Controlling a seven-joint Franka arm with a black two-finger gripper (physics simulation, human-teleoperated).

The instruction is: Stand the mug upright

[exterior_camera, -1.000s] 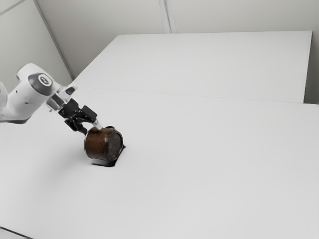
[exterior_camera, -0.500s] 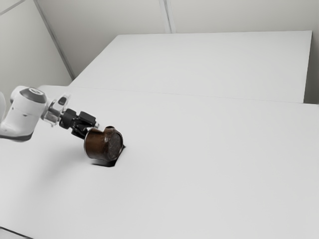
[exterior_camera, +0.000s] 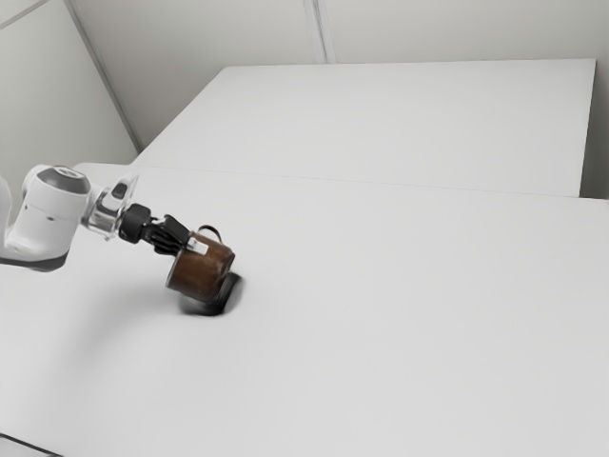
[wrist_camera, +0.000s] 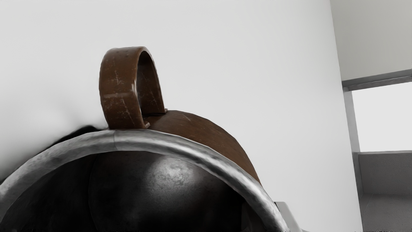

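White table (exterior_camera: 400,324), tilted brown mug (exterior_camera: 198,277), rim (wrist_camera: 145,140) cropped in wrist view

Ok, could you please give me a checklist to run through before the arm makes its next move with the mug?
1. Mug upright: not ok, it is tilted, its open mouth toward the arm's side.
2. Base flat on the table: not ok, the tilt rules that out.
3. End effector at the mug: ok, it is at the mouth end.
4. Handle unobstructed: ok, it stands out from the wall with nothing through its loop.
5. Secure hold on the mug: cannot tell, the contact is partly hidden.
6. Mug's lower side off the table: cannot tell, the dark shadow beneath blurs the contact.
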